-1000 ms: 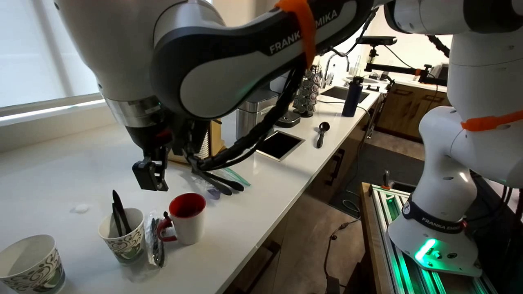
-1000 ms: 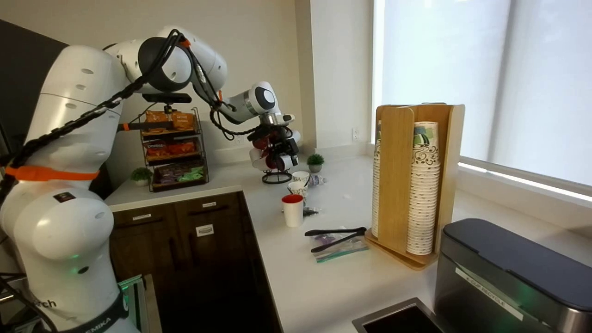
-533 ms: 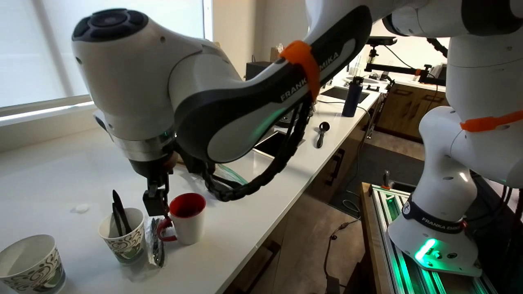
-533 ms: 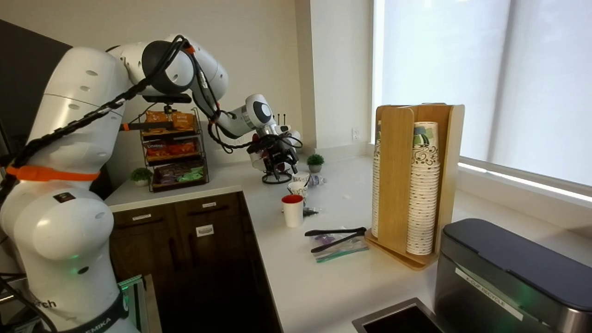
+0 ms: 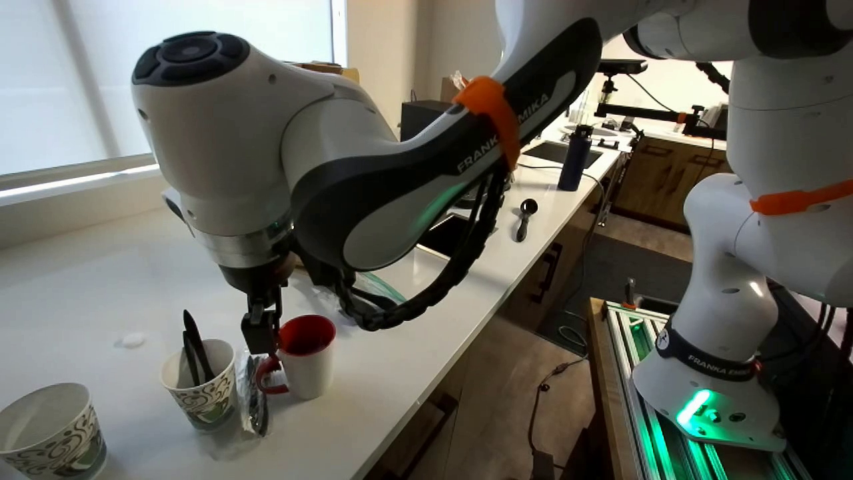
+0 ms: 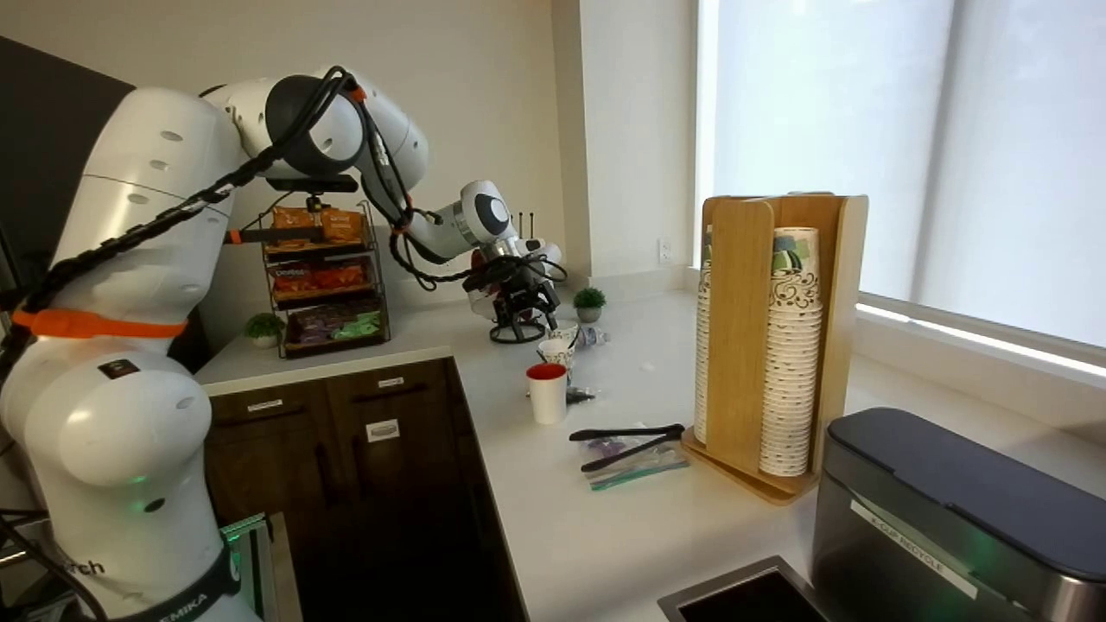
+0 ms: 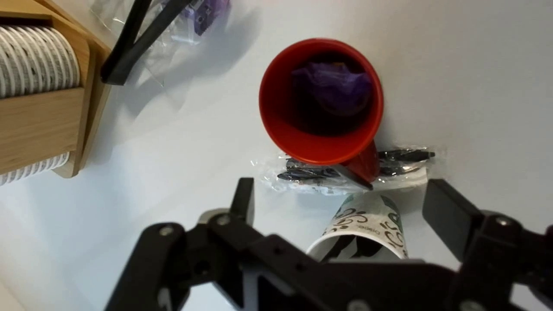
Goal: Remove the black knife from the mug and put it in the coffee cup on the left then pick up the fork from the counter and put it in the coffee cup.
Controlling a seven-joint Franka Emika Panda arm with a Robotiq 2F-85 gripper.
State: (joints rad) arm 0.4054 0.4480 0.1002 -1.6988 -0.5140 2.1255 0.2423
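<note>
The white mug point(image 5: 308, 363) with a red inside stands on the white counter point(image 5: 373, 373); a purple wrapper shows in it in the wrist view point(image 7: 319, 144). A thin black utensil point(image 7: 354, 178) slants at its red handle; I cannot tell if it is the knife. The coffee cup point(image 5: 208, 403) stands beside it with black utensils point(image 5: 194, 350) in it; this cup also shows in the wrist view point(image 7: 367, 220). A clear packet of black cutlery point(image 7: 404, 157) lies between them; I cannot make out a fork. My gripper point(image 7: 345, 205) is open and empty above the handle and packet.
A wider patterned cup point(image 5: 56, 433) stands past the coffee cup. Black tongs point(image 6: 635, 442) lie on a clear bag near a wooden cup dispenser point(image 6: 739, 345). A grey bin point(image 6: 959, 510) and a square opening point(image 6: 760, 596) are farther along. A black scoop point(image 5: 523, 220) lies near the edge.
My gripper has come down toward the mug's handle and turned, then shifted slightly toward the mug. The mug, cups and packet have not moved.
</note>
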